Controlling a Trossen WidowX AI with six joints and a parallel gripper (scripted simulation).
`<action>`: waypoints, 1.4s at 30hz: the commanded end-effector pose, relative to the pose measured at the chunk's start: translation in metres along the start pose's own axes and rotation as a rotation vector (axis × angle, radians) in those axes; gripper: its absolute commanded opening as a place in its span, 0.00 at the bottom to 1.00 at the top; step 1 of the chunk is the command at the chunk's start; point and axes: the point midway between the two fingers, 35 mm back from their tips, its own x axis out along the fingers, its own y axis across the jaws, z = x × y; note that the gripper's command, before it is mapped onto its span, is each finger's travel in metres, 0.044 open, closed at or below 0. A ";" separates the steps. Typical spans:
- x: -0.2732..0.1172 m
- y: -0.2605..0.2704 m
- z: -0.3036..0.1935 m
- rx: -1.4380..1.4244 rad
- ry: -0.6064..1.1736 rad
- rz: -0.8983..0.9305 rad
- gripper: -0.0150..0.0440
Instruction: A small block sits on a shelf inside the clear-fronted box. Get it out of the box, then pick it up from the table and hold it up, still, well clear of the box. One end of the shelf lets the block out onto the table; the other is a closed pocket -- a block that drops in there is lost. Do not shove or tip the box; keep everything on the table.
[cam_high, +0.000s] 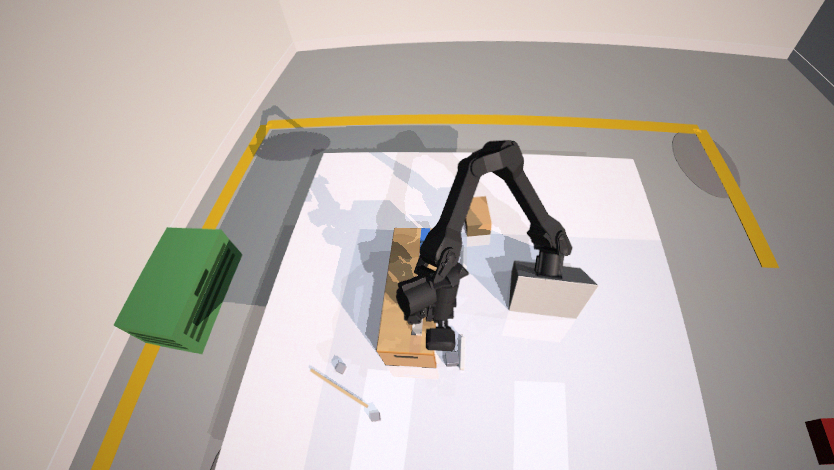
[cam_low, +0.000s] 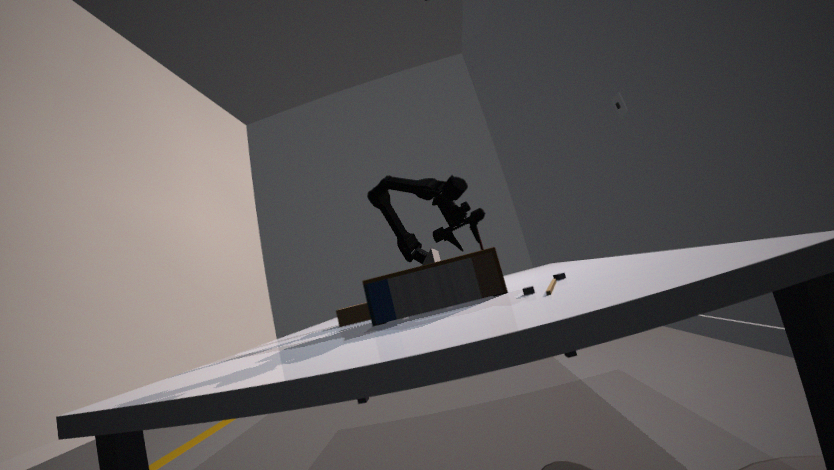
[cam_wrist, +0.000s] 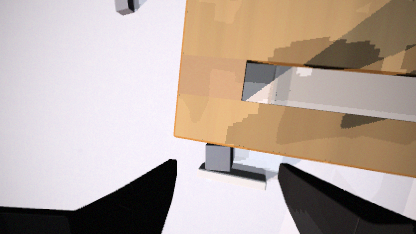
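The long wooden box (cam_high: 401, 274) (cam_low: 431, 286) (cam_wrist: 240, 35) lies in the middle of the table, with a slot (cam_wrist: 330, 92) cut in its top. A small grey block (cam_wrist: 218, 157) (cam_high: 452, 356) rests on a thin white slab just outside the box's long side, near its near end. My gripper (cam_high: 430, 331) (cam_low: 463, 241) (cam_wrist: 227, 168) hangs above that corner of the box. Its fingers are open and hold nothing. In the wrist view the block lies between the two fingertips, well below them.
A thin stick (cam_high: 338, 386) (cam_low: 550, 286) with a grey cube at one end lies left of the box's near end. A small wooden block (cam_high: 478, 217) stands behind the box. The arm's white base (cam_high: 551, 294) is to the right. A green crate (cam_high: 178, 289) stands on the floor.
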 end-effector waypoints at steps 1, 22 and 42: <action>0.003 0.014 -0.013 -0.949 -0.022 -0.122 0.74; 0.000 0.029 -0.024 -2.172 0.096 -0.302 0.74; -0.002 0.038 -0.032 -3.082 0.357 -0.413 0.74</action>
